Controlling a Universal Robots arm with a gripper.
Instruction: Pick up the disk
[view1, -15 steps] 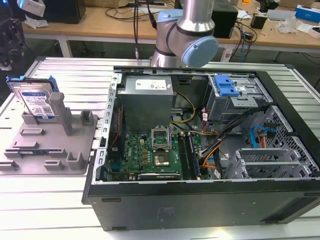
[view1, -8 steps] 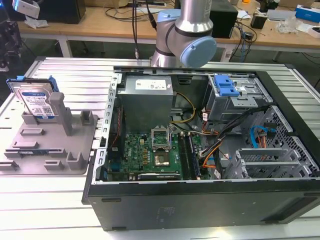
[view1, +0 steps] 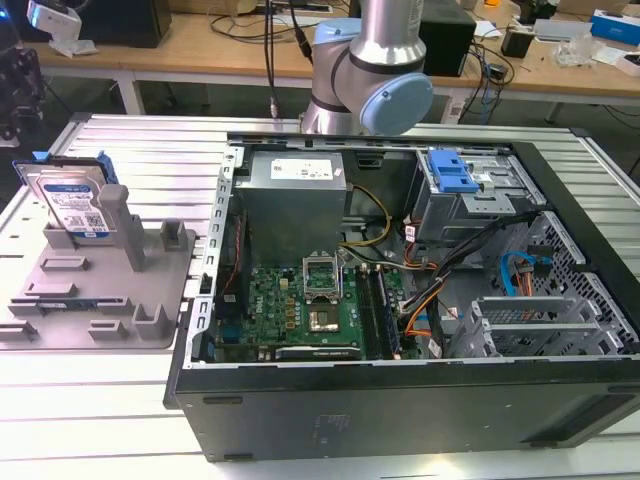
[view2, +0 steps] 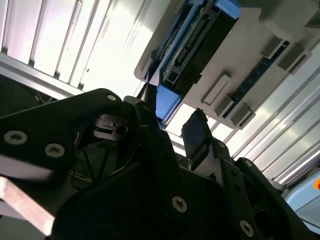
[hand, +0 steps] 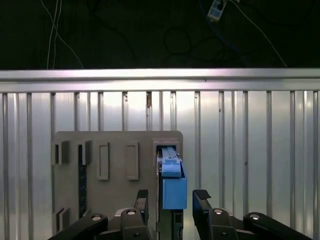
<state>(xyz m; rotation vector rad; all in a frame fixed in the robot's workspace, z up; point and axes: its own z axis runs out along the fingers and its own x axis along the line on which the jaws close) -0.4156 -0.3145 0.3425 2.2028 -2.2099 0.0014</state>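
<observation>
The disk stands on edge in the grey fixture at the exterior view's left, its white-and-blue label facing out and blue rails along its sides. In the first wrist view I look down on the disk edge-on, with its blue rail uppermost. My gripper is open, and one black finger sits on either side of that edge with a small gap each side. The second wrist view shows the same fingers close to the disk and its blue rail.
An open computer case fills the middle and the exterior view's right, with a motherboard and a blue-latched drive bay. The fixture's upright posts stand beside the disk. All rests on a slatted metal table.
</observation>
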